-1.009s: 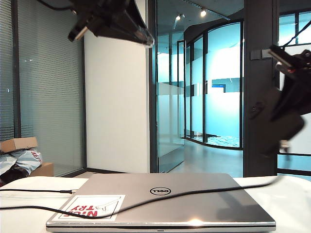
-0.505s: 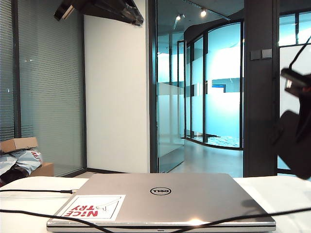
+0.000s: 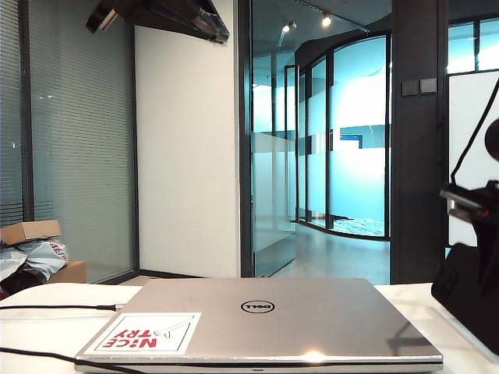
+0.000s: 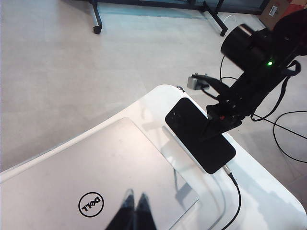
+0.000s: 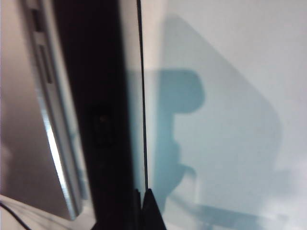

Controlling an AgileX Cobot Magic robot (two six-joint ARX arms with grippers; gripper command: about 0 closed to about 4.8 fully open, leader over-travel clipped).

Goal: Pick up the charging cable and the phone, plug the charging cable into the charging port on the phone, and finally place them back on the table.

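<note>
Phone (image 4: pixel 200 135), a matte black slab with the charging cable (image 4: pixel 233 191) plugged in, hangs above the desk (image 4: pixel 268 191) clamped in the right end effector (image 4: pixel 218 120), visible most clearly from the left wrist, whose closed left end effector (image 4: pixel 134 211) hovers over the laptop (image 4: pixel 96 177).

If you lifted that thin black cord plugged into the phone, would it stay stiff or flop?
Probably flop: the thin black charging cable curves loosely off the flat black phone that the right gripper holds. It looks light and would likely trail along the white table.
</note>
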